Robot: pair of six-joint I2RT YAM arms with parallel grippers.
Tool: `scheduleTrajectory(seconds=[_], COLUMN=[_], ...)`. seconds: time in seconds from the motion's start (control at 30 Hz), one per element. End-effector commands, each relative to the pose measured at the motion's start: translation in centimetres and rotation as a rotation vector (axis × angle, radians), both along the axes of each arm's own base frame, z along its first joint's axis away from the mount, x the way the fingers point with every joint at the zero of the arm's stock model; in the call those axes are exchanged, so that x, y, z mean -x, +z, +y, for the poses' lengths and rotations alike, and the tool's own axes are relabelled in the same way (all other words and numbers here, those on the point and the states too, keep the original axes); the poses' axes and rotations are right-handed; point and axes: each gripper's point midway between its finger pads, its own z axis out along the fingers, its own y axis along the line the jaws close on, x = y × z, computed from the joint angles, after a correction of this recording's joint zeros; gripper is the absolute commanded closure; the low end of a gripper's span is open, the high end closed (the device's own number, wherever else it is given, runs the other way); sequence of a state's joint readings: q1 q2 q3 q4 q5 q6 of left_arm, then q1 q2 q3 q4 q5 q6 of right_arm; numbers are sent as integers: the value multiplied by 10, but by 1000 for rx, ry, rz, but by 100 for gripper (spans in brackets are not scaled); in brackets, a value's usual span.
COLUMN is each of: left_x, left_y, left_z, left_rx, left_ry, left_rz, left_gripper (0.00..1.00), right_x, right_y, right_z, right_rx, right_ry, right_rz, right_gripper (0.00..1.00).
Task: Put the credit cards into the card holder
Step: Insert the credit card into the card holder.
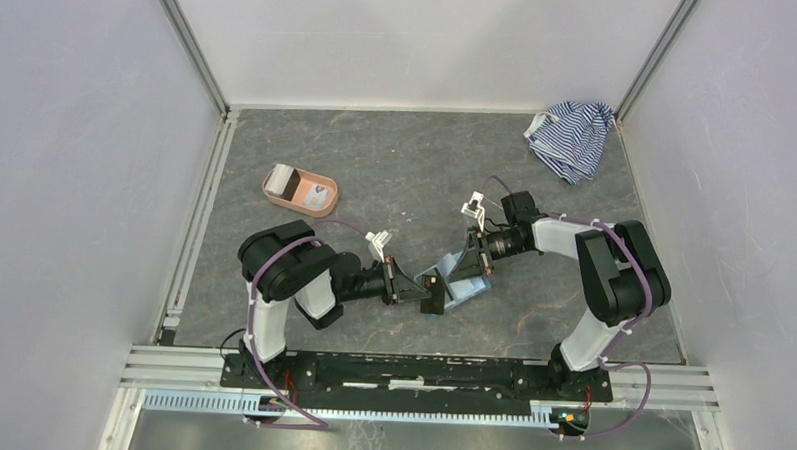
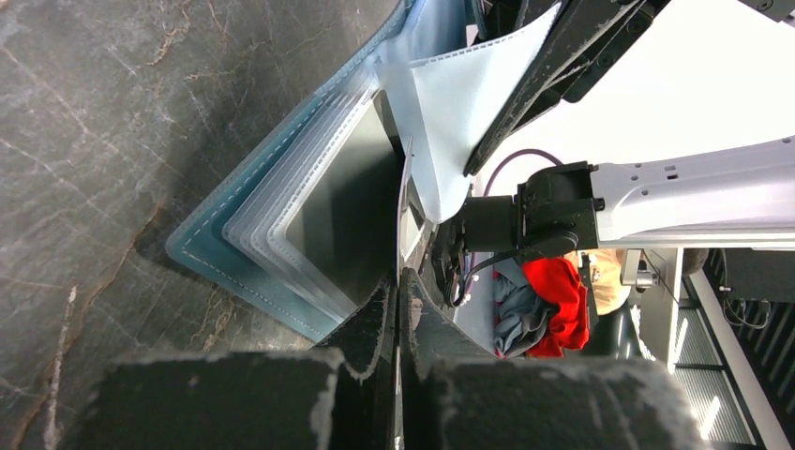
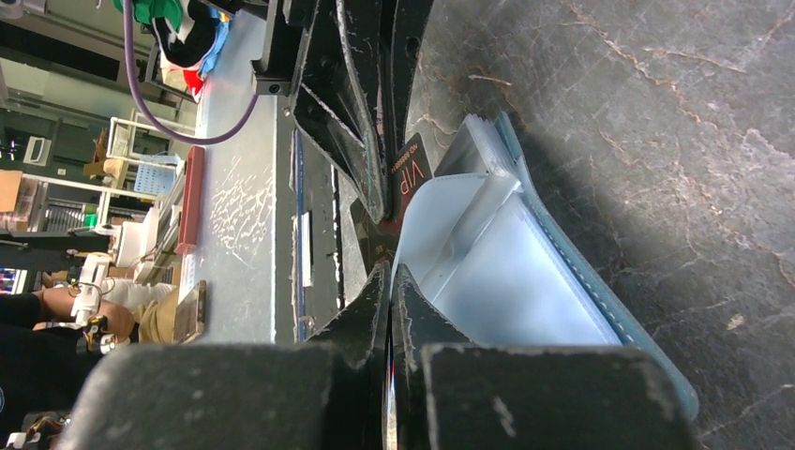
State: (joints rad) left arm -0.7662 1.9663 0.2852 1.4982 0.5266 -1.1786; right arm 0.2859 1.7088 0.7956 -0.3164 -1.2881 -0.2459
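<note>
Only readable text is "VIP" in pale letters on the dark card [image 3: 410,173]. There's a line of small print beside it that we can't resolve. No brand visible on the card holder [image 2: 216,248]

- left gripper [image 2: 398,281]: jaws fully closed, pinching the near edge of the dark card. The card sits just outside the holder's clear sleeves [image 2: 281,225], not yet between them
- right gripper [image 3: 390,277]: jaws fully closed on the holder's light-blue inner flap [image 3: 487,272], which stands up off the table [image 1: 397,155]
- the holder lies open on the table between the 2 grippers, near the front edge, teal outer cover down. The 2 sets of fingertips are just beside each other over it
- other cards [image 1: 317,195], whitish and dark, lie in the salmon-pink tray [image 1: 268,190], well apart to the rear left
- striped cloth [image 1: 571,141] is bunched in the rear right corner

Hard to make out:
- from the top camera the grippers cover most of the holder but we can see the dark card
- in the right wrist view the lower part of the card is hidden behind the flap and fingers
- the tray cards are too small for any print
</note>
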Motion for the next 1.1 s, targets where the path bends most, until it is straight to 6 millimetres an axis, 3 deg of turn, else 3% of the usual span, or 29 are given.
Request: scheduleTrajectory(seconds=[0.0,0.63,1.07], left_x=[-8,-17,-19], left_y=[47,36,31], left_z=[-10,-23,-28], left_rx=[172,172,176], left_ry=[-6,-24,-36], left_rz=[-154,-138,-97], left_gripper=[98,98,98], right_x=[-6,-8,-11], right_y=[8,-17,-23], right_z=[0,-20,-24], right_rx=[-49,-27,-4], right_ry=[19,24,5], right_rz=[-3,89,104], right_gripper=[100,98,85])
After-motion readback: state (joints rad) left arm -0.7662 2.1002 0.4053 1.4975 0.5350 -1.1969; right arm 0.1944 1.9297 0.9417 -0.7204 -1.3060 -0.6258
